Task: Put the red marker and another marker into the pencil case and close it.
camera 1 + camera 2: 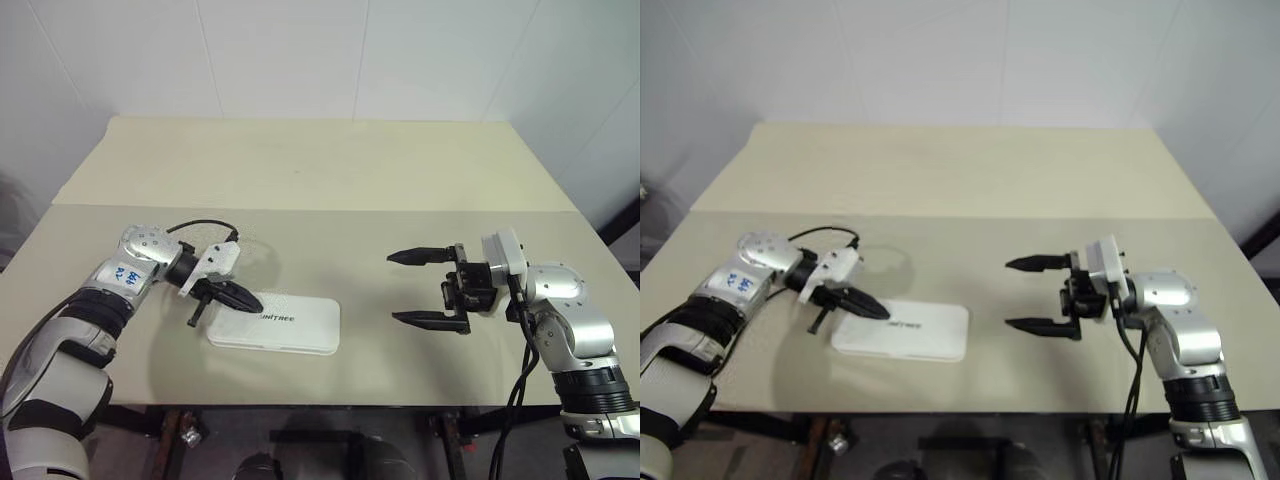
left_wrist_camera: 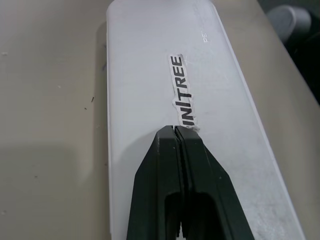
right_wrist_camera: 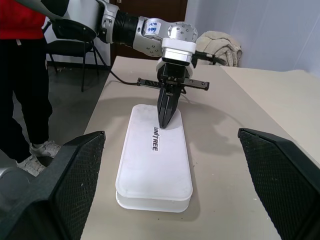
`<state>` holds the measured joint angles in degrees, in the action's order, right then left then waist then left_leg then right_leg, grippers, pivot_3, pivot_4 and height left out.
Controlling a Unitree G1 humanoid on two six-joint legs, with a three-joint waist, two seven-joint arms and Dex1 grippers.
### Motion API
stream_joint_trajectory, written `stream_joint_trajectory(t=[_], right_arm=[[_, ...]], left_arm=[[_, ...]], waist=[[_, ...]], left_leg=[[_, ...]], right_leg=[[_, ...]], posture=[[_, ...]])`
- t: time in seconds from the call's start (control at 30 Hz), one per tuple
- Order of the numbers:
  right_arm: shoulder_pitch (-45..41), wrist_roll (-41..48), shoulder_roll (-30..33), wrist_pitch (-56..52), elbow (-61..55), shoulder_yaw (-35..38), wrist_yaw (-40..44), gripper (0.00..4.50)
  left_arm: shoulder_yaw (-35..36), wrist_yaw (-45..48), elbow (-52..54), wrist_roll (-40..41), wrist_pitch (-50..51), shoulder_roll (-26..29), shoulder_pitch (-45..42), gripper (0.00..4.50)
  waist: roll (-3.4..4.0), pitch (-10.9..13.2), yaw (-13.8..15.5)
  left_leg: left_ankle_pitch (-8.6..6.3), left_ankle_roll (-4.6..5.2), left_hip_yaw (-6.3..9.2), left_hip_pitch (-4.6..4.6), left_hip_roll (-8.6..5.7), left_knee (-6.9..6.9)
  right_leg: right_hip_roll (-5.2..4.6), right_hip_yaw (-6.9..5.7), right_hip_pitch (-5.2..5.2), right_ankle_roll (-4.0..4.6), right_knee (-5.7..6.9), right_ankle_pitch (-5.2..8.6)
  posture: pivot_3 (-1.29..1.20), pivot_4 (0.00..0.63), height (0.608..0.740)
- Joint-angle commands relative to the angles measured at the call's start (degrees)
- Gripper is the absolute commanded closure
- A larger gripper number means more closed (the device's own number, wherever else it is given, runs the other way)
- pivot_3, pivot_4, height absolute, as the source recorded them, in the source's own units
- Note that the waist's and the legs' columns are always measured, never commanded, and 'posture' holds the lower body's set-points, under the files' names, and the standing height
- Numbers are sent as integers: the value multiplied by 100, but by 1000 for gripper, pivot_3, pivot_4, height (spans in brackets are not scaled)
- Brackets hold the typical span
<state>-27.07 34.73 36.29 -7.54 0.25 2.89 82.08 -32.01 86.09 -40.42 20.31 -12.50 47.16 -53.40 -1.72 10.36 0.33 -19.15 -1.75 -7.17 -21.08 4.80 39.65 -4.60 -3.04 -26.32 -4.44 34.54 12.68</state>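
The white pencil case [image 1: 285, 326] lies flat near the table's front edge with its lid down and the dark lettering [image 2: 182, 90] facing up. My left gripper [image 1: 252, 300] is shut with nothing in it, its tips resting on or just above the lid's left end beside the lettering. The same left gripper [image 3: 165, 122] points down at the pencil case [image 3: 154, 165] in the right wrist view. My right gripper [image 1: 405, 288] hovers open to the right of the case, pointing left, with nothing between its fingers [image 3: 65, 175]. The red marker and the other marker are out of view.
The beige table [image 1: 320, 180] runs back to a white wall, with a seam across its middle. A person in red top and dark trousers [image 3: 22, 75] stands off the table's left side near a chair [image 3: 75, 45].
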Motion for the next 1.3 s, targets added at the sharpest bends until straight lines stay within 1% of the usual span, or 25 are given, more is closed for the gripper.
stream_joint_trajectory(t=[0.03,0.13,0.2,0.27,0.37,0.47,0.53,0.63,0.73,0.83,0.97,1.0,1.03,1.1,1.13,1.3], right_arm=[[-20,66,77,58,-105,159,42,0],[-32,16,50,92,-96,141,-4,0],[-35,1,49,115,-85,153,-12,0],[-44,-14,51,136,-60,170,-24,0],[-77,-52,41,153,-24,161,-51,0],[-125,-96,36,181,42,140,-68,0],[-199,-126,33,197,130,127,-54,0],[-346,-186,16,240,301,102,-15,0],[-551,-253,-9,303,521,59,56,0],[-734,-318,-47,376,726,7,145,0],[-928,-378,-103,475,972,-38,261,0],[-965,-394,-116,497,1017,-44,283,0],[-998,-406,-123,517,1057,-46,308,0],[-1061,-434,-130,560,1159,-39,355,0],[-1091,-447,-132,591,1221,-32,381,0],[-1167,-488,-76,688,1448,24,482,0]], left_arm=[[-112,641,-340,-655,-254,-123,87,4483],[147,588,-521,-779,-253,-299,39,4483],[414,298,-568,-772,-104,-407,-2,4483],[695,-26,-570,-817,70,-495,-13,4483],[1381,-622,-387,-578,466,-654,89,4483],[1915,-1063,116,-427,902,-665,384,4483],[2306,-1229,769,-248,901,-637,823,4483],[2840,-1414,1765,91,1027,-632,1495,4483],[3242,-1449,2688,447,1489,-480,2275,3870],[3569,-1309,3235,775,1793,-345,2839,2906],[3897,-1153,3361,932,1789,-249,3182,1591],[3967,-1100,3345,947,1755,-221,3240,1199],[4037,-1048,3321,956,1712,-197,3284,923],[4181,-970,3289,1036,1718,-211,3303,226],[4259,-936,3291,1102,1748,-216,3311,49],[4574,-598,3189,1276,1740,-141,3549,49]], waist=[[4,-2,-4],[7,-2,-11],[7,-2,-20],[7,-2,-32],[8,-1,-41],[9,0,-58],[12,2,-73],[22,8,-67],[23,9,-60],[24,10,-55],[27,11,-41],[27,11,-40],[27,11,-46],[27,11,-51],[27,12,-54],[27,11,-64]], left_leg=[[-1,2,0,5,0,7],[-3,7,5,38,1,16],[-6,10,6,76,2,14],[-6,13,4,74,1,14],[-5,14,5,71,1,15],[-9,16,8,63,1,10],[-13,15,5,58,4,2],[-14,13,-5,47,7,-7],[-15,10,-12,32,9,-8],[-18,13,-11,24,9,-8],[-18,15,-8,23,8,-7],[-18,15,-8,24,8,-6],[-18,14,-8,24,8,-6],[-18,14,-8,25,8,-7],[-18,14,-8,24,8,-7],[-19,12,-12,1,9,-7]], right_leg=[[0,1,6,2,3,-1],[0,1,43,5,3,-5],[-1,0,85,8,-8,-3],[-2,2,88,8,-17,-3],[-2,2,86,6,-17,-5],[-2,0,73,2,0,-7],[1,-1,65,2,16,-7],[1,-1,51,0,5,-6],[0,-1,34,-1,-3,-6],[1,-2,29,-1,-6,-6],[1,-2,29,-1,-7,-7],[0,-2,29,-1,-9,-7],[0,-2,29,-1,-11,-6],[1,-3,29,-1,-9,-6],[1,-3,29,-1,-8,-6],[1,-3,3,-1,-5,-7]], posture=[[0,150,740],[0,150,740],[0,150,740],[0,150,740],[0,150,740],[0,150,740],[0,150,740],[0,150,740],[0,150,740],[0,150,740],[0,150,740],[0,150,740],[0,150,740],[0,150,740],[0,150,740],[0,150,740]])
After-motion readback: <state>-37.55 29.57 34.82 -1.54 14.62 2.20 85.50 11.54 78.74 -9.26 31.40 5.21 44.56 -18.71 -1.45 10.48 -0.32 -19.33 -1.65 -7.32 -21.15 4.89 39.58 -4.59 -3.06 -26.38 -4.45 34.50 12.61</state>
